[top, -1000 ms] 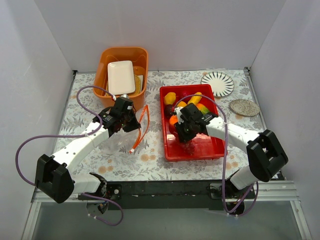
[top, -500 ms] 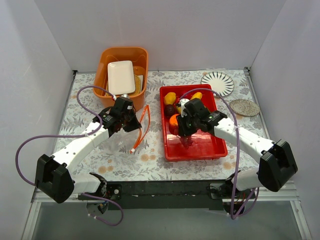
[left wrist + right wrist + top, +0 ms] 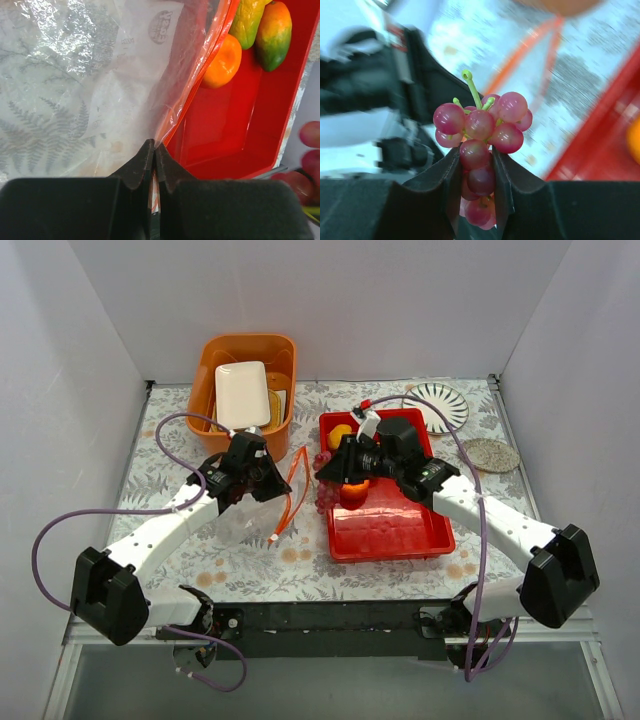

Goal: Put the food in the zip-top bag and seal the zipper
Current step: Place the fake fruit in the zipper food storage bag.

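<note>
Overhead first: L gripper is above the table, left of the middle, fingers pinched on the mouth edge of the zip-top bag. The bag is clear, its mouth held up off the patterned cloth, and its zipper runs as an orange-red strip along the side facing the red tray. R gripper is over the tray's left rim w/ the grapes held btw its fingers, just beside the bag's mouth. An orange and a mango are in the tray. At the back-left stands an orange tub w/ a white dish in it. A striped plate and a speckled coaster lie back-right.

L wrist cam: fingertips pressed together, a thin fold of the bag's edge nipped btw them right by the zipper. Beyond the strip, the orange lies in the tray next to two mangoes. A few grapes show at the far right edge.

R wrist cam: fingers narrow, clamped on the lower part of the grape bunch, green stem pointing up. Background blurred; the L gripper shows as a dark shape at left, the zipper as an orange streak.
</note>
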Robot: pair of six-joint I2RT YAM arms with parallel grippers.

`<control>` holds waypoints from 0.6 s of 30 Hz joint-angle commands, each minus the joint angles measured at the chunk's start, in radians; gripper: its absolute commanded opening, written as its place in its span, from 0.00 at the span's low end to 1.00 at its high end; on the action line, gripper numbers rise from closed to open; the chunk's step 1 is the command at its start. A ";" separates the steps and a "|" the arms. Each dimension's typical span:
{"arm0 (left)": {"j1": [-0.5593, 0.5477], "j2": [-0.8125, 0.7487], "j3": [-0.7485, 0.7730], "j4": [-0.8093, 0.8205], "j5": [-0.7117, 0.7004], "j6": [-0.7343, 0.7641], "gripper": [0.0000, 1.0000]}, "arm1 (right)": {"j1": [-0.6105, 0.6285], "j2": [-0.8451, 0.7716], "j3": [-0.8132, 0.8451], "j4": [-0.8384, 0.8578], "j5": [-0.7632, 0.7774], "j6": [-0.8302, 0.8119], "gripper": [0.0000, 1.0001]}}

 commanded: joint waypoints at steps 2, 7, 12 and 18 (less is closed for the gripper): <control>0.004 -0.052 -0.031 0.043 0.045 -0.061 0.00 | 0.008 0.056 -0.017 0.413 -0.102 0.234 0.01; 0.004 -0.089 -0.061 0.091 0.059 -0.126 0.00 | 0.034 0.128 -0.063 0.564 -0.055 0.290 0.01; 0.004 -0.127 -0.055 0.106 0.072 -0.169 0.00 | 0.057 0.200 -0.179 0.722 -0.004 0.286 0.01; 0.004 -0.193 -0.106 0.138 0.091 -0.240 0.00 | 0.060 0.309 -0.235 0.883 -0.054 0.329 0.01</control>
